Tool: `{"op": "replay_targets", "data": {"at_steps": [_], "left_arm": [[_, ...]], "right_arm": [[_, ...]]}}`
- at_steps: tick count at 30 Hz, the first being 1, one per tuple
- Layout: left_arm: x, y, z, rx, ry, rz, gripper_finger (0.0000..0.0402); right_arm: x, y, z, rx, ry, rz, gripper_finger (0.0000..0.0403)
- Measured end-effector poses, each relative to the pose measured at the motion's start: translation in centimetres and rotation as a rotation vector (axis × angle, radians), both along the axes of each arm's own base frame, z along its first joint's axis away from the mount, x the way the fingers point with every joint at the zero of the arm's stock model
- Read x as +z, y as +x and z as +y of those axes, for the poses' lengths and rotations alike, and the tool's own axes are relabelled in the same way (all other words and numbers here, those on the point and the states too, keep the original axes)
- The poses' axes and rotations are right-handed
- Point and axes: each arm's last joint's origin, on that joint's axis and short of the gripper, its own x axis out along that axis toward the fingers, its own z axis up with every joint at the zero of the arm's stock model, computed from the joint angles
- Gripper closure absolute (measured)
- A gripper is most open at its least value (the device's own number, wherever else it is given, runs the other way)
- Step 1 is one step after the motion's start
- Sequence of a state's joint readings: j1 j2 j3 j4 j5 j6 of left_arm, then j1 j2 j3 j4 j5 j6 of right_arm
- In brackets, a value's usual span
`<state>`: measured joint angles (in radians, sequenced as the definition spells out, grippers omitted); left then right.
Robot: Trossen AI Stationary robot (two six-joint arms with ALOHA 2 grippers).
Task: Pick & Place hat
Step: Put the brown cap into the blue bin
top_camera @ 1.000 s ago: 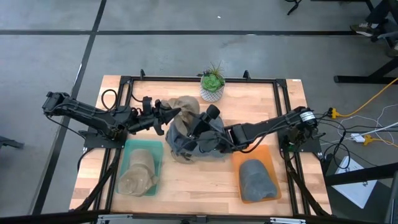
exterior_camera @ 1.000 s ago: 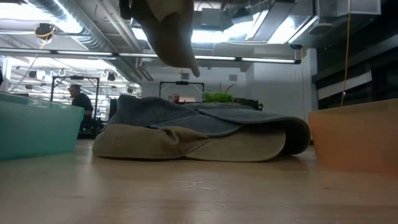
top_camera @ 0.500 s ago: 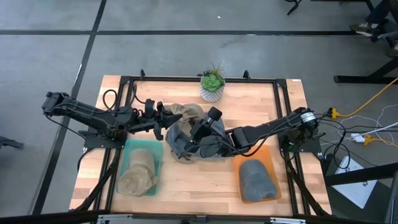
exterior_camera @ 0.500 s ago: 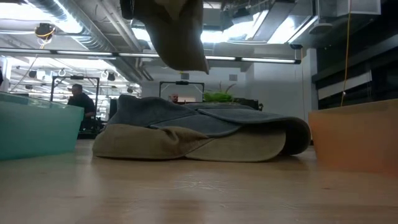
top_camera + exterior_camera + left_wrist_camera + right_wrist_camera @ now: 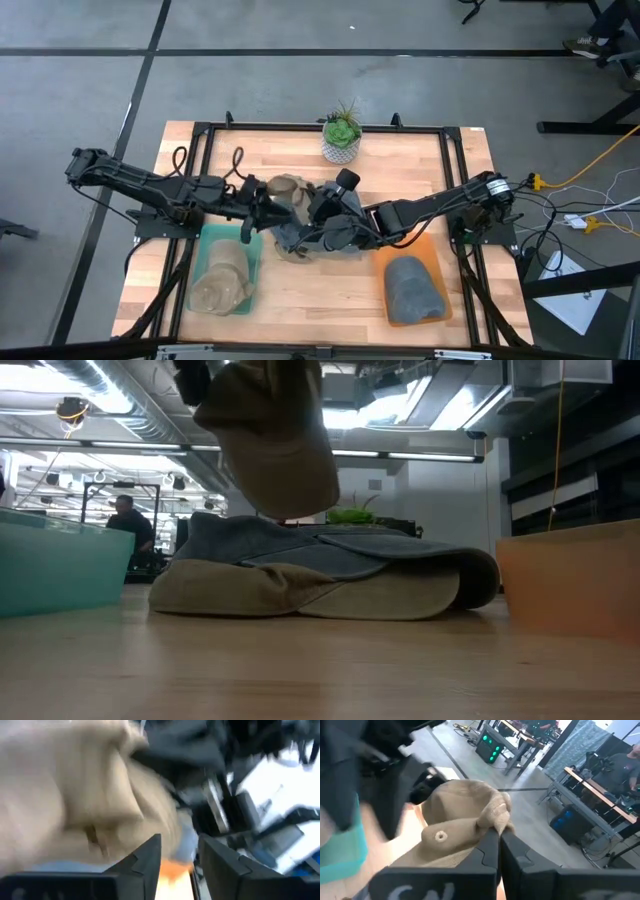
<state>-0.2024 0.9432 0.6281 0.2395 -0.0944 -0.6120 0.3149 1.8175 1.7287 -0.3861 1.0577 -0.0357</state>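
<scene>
Light wooden table (image 5: 300, 300) with black frame. Teal plastic bin (image 5: 203, 248) on the left holds a tan hat; orange plastic bin (image 5: 432, 250) on the right holds a grey hat. Centre of table: pile of soft fabric hats, grey over tan (image 5: 330, 575). Small potted green plant in white pot (image 5: 341, 135) at the far edge.

Tan fabric cap with a small stitched eyelet is held up off the pile, between the two arms, just beside the teal bin's far corner. Right gripper (image 5: 322, 208) has its fingers pinched together on a bunched fold of the cap's cloth. Left gripper (image 5: 262, 208) sits at the cap's other side; its fingers (image 5: 150, 857) stand apart in the left wrist view, cap cloth right in front of them, contact not clear.

Handling judgement: cap looks light, limp, not fragile; it droops and folds under its own weight, so it will swing and sag. Best hold is a thick fold or the brim edge; a thin pinch could slip out.
</scene>
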Motion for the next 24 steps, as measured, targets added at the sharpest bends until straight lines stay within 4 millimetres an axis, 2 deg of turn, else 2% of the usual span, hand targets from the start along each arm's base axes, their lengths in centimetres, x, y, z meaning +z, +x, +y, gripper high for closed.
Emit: {"op": "replay_targets", "data": {"at_steps": [7, 11, 18, 20, 24], "left_arm": [[-0.3, -0.1, -0.4, -0.145, -0.024, 0.035, 0.0256], [0.1, -0.6, -0.7, -0.265, 0.034, -0.003, 0.0260], [1.9, -1.4, -0.7, -0.280, 0.327, -0.105, 0.0274], [2.4, -1.5, -0.6, -0.245, 0.431, -0.061, 0.0278], [3.3, -1.4, -0.1, -0.148, 0.647, 0.153, 0.0283]], "right_arm": [[-0.1, 0.0, 0.0, 0.002, -0.001, 0.008, 0.0400], [-0.3, -0.2, 0.0, 0.001, -0.001, 0.033, 0.0401], [-1.0, -0.4, 0.1, 0.057, 0.074, 0.071, 0.0401], [-1.1, -0.3, 0.1, 0.073, 0.091, 0.071, 0.0400], [-1.1, -0.3, 0.2, 0.093, 0.113, 0.070, 0.0400]]}}
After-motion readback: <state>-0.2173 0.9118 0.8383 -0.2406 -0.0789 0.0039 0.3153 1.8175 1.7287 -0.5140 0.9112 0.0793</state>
